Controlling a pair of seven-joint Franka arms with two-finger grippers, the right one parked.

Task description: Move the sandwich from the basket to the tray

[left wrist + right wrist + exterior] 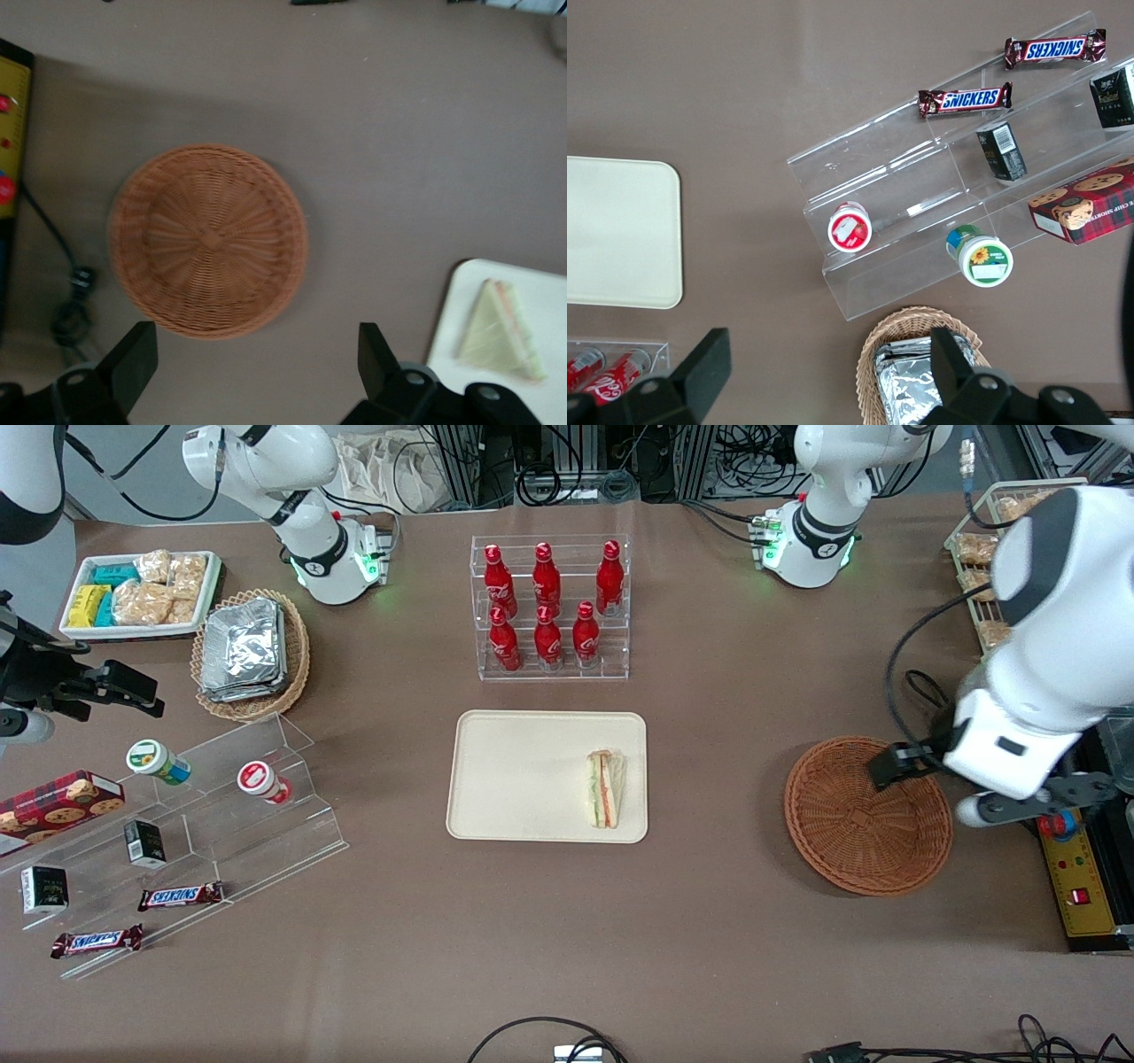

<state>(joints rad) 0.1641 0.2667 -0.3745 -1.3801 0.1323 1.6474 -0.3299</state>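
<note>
Brown tabletop, seen from the front camera, with the cream tray [547, 776] as my landmark. On it, at the end nearer the working arm, the sandwich [606, 788] lies flat on its side, a resting pose that I judge stable, so the transfer looks complete. Well apart from the tray, toward the working arm's end, sits the reddish wicker basket [866, 815], with nothing in it. I see my gripper [252, 367] hovering above the basket, its jaws spread wide, holding and touching nothing.
</note>
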